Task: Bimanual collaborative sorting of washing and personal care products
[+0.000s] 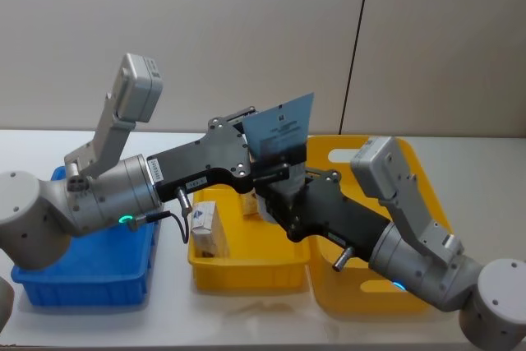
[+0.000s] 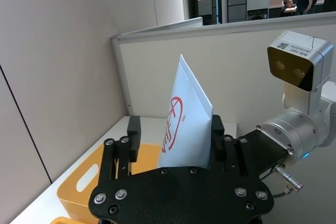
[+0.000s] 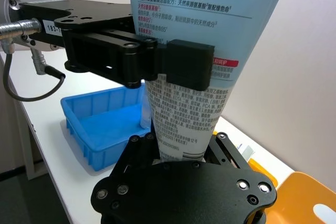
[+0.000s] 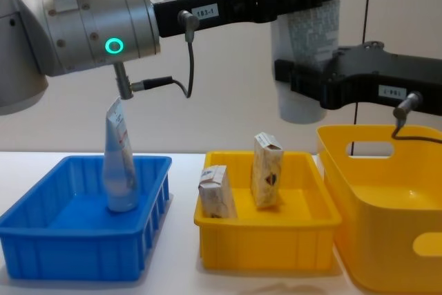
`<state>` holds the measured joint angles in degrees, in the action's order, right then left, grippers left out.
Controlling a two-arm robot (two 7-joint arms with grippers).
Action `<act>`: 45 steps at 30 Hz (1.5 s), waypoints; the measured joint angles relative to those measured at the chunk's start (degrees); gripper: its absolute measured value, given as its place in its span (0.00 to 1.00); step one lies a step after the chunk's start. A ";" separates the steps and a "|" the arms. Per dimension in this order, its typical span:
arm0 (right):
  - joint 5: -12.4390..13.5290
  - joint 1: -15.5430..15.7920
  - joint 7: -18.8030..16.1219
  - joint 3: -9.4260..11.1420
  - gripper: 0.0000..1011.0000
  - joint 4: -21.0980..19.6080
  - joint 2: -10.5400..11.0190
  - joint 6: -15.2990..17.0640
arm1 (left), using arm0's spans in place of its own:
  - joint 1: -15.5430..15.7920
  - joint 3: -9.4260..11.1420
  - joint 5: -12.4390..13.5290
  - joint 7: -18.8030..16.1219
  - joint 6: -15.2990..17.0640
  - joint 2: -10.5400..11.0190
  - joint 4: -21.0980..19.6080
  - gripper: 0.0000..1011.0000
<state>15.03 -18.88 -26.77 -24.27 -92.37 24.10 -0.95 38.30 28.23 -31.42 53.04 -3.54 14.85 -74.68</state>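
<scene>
A white squeeze tube (image 1: 283,125) is held upright above the small yellow bin, flat crimped end up. My right gripper (image 1: 275,191) is shut on its lower part. In the chest view this gripper (image 4: 307,84) wraps the tube (image 4: 307,43) from the right. My left gripper (image 1: 267,158) stands open around the tube's upper part. The left wrist view shows one finger (image 2: 218,129) touching the tube (image 2: 189,114) and a gap at the other finger (image 2: 134,135). A second tube (image 4: 119,164) stands in the blue bin. Two cream cartons (image 4: 217,195) (image 4: 266,170) sit in the small yellow bin.
The blue bin (image 4: 41,240) is at the left, the small yellow bin (image 4: 262,236) in the middle and a large yellow bin (image 4: 387,240) at the right, close side by side on the white table. A partition wall stands just behind.
</scene>
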 joint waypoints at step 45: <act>-1.45 0.90 14.46 11.52 0.19 8.64 -3.20 1.38 | 0.00 0.00 -0.01 0.01 0.00 -0.01 0.01 0.99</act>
<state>13.58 -17.98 -12.31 -12.74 -83.73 20.90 0.43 38.30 28.23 -31.43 53.05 -3.54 14.83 -74.68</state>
